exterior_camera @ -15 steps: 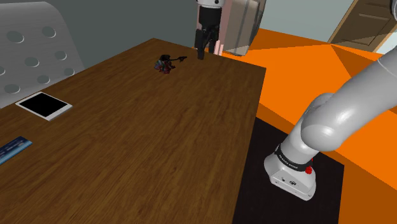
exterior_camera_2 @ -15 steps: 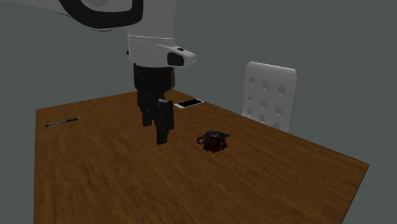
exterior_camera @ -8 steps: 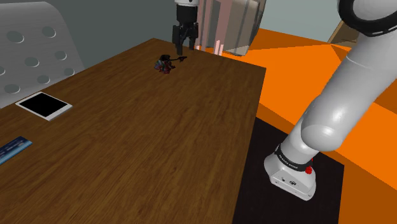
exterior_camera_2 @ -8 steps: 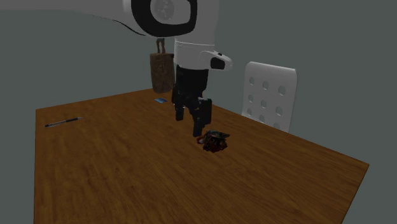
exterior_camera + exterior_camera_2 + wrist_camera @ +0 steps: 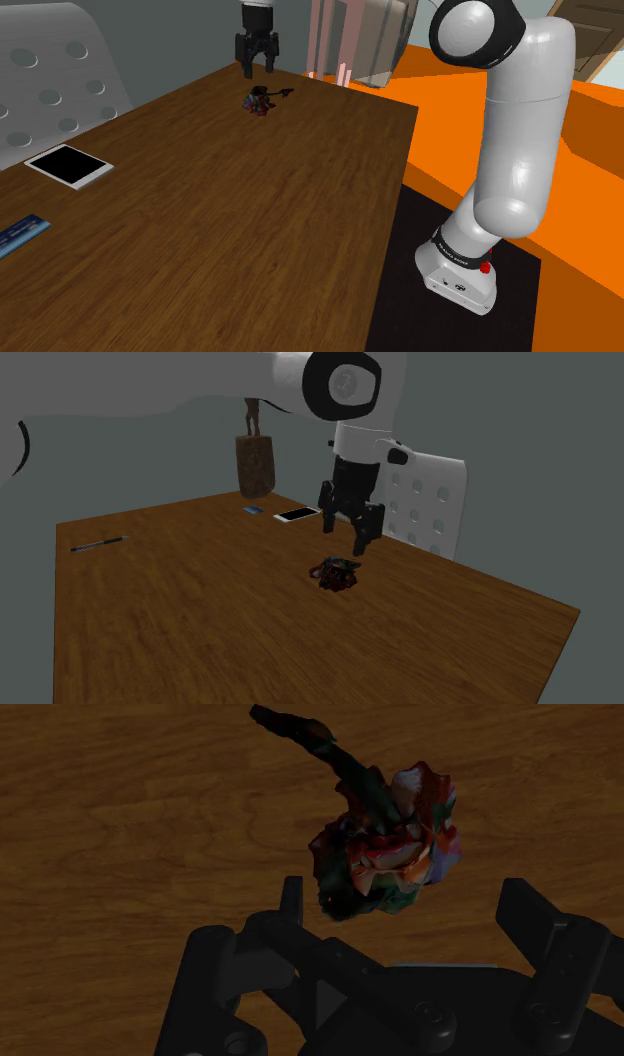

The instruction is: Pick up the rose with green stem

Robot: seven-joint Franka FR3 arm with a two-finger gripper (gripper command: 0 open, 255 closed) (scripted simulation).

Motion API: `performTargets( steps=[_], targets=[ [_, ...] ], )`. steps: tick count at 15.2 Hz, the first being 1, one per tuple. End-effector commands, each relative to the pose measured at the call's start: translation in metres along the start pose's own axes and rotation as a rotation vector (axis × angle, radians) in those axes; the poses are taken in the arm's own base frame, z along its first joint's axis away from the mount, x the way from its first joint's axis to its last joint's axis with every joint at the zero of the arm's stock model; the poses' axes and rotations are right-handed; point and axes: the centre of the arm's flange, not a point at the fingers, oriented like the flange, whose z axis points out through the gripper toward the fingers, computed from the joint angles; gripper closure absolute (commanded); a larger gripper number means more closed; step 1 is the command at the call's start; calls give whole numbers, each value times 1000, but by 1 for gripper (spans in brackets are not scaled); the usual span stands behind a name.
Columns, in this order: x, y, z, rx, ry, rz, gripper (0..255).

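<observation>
The rose is lying flat on the wooden table, pretty much straight under the gripper, so it hasn't been lifted. Its reddish, mottled head is seen just past the gap between the two black fingers, and the dark stem is pointed away from the hand. The fingers are spread wide and nothing is touched by them, so the flower isn't gripped at all. In the second exterior view the hand is hung a little above the bloom.

Further out from the gripper, a white-framed phone with a black screen is laid on the tabletop well apart from it. A small blue card sits farther along that edge. A pen is spotted way off near another edge. A white chair with round holes is parked just behind the hand, and a brown statuette is seen against the grey wall.
</observation>
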Motion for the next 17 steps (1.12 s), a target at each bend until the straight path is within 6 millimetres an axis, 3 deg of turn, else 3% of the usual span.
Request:
performTargets(
  steps=[1,8,10,11,17],
  targets=[
    [15,0,4,6,-1,1,0],
    [18,5,43,6,-1,1,0],
    [18,5,43,6,-1,1,0],
    [18,5,43,6,-1,1,255],
    [19,9,43,6,-1,1,255]
  ],
)
